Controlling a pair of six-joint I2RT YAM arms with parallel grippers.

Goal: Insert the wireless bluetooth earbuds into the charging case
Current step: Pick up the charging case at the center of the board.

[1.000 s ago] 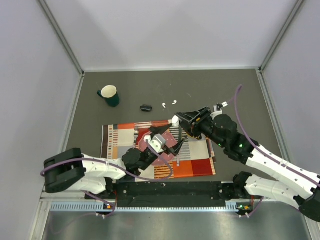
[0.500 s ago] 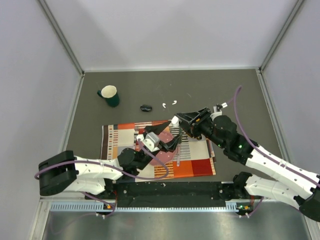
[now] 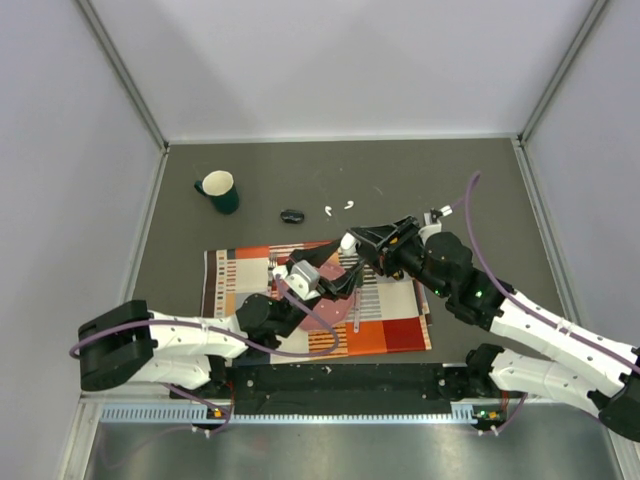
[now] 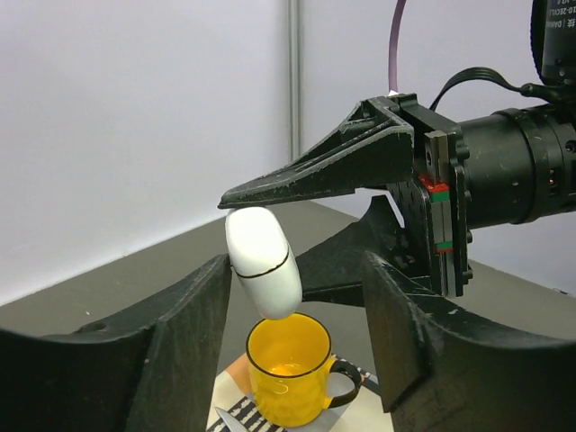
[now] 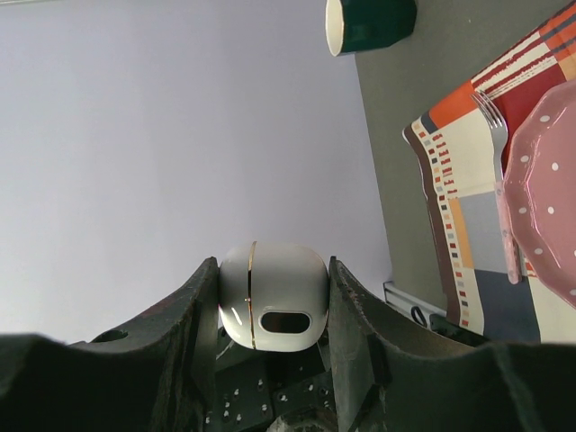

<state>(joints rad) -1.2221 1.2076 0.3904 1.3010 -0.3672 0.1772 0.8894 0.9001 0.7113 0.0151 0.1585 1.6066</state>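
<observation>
My right gripper (image 3: 352, 241) is shut on the charging case (image 3: 348, 241), a white rounded box with a thin seam and a dark oval mark, and holds it in the air above the placemat. In the right wrist view the case (image 5: 273, 295) sits between both fingers. In the left wrist view the case (image 4: 263, 261) hangs from the right fingers (image 4: 324, 169). My left gripper (image 3: 335, 276) is open and empty just below and left of the case, its jaws (image 4: 297, 333) wide apart. The two white earbuds (image 3: 328, 210) (image 3: 348, 205) lie on the grey table beyond the placemat.
A striped placemat (image 3: 240, 275) holds a pink plate (image 5: 544, 180) and a fork (image 5: 490, 117). A yellow mug (image 4: 288, 378) stands beneath the case in the left wrist view. A green mug (image 3: 218, 190) stands back left. A black oval object (image 3: 291, 216) lies near the earbuds.
My left gripper has risen and moved a little left and back, closer under the case. My right gripper has barely shifted and keeps hold of the case.
</observation>
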